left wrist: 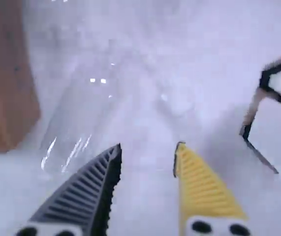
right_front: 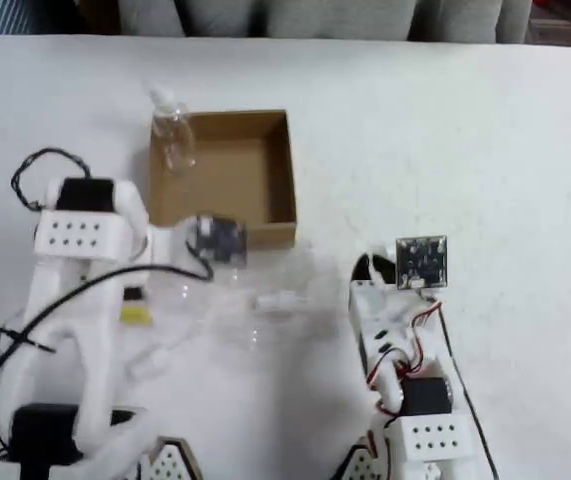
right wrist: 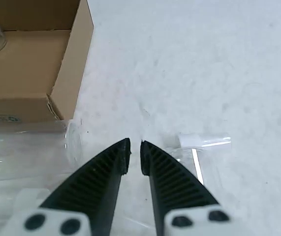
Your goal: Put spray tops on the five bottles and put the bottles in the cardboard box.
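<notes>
Beside the cardboard box, a clear bottle (outline barely legible)

An open brown cardboard box sits on the white worktop. In its far left corner a clear plastic bottle stands upright, already fitted with its white spray cap. Just outside the box's near wall, a second clear bottle lies on its side, uncapped, its closed base close to the box's near corner. A loose white spray top lies flat on the worktop near that base but apart from it, its thin dip tube attached. Other clear plastic glints beside it; how many bottles lie there cannot be told.
</notes>
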{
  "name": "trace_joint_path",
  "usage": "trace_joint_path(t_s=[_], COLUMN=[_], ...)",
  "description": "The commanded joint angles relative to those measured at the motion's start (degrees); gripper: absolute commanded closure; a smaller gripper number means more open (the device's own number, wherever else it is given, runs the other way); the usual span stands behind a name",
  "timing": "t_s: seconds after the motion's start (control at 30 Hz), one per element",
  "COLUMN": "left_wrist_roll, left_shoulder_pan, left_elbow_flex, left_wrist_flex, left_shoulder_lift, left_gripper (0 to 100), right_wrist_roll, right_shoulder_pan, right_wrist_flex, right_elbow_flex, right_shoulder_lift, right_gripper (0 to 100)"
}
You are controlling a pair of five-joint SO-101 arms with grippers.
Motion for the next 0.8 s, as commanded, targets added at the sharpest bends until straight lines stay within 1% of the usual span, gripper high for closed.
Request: trace_joint_path(t_s=[0.0,0.07,0.13,0.27,0.37,0.5,0.63,0.77], left_wrist_roll=[-16.70,-19.52,-21.10,-21.10,-18.99,-15.21,-14.59,-14.51], left_shoulder_pan=[-0.31,-0.40,-0.48,-0.48,-0.40,0.92,3.65,6.37], left_elbow_flex=[5.27,8.26,11.08,15.30,16.26,16.44,16.88,20.31], left_wrist_flex=[-2.20,-5.89,-11.08,-21.80,-26.81,-31.21,-31.38,-34.55], left_shoulder_lift=[-4.88,-6.20,-7.43,-8.84,-8.75,-8.66,-8.57,-8.57], left_gripper=[82,81,79,68,66,66,66,66], right_wrist_roll=[0.09,0.09,0.09,0.09,0.09,0.09,0.09,0.09], right_shoulder_pan=[0.48,0.48,0.40,0.40,0.22,0.04,0.04,0.04], right_wrist_flex=[-0.92,-0.92,-0.92,-0.92,-0.92,-0.92,-0.92,-0.92], right_elbow_flex=[0.53,0.53,0.53,0.53,0.53,0.53,0.53,0.53], right_shoulder_lift=[0.04,0.04,0.04,0.04,0.04,0.04,0.04,0.04], right_gripper=[98.4,98.4,98.4,98.4,98.4,98.4,98.4,98.4])
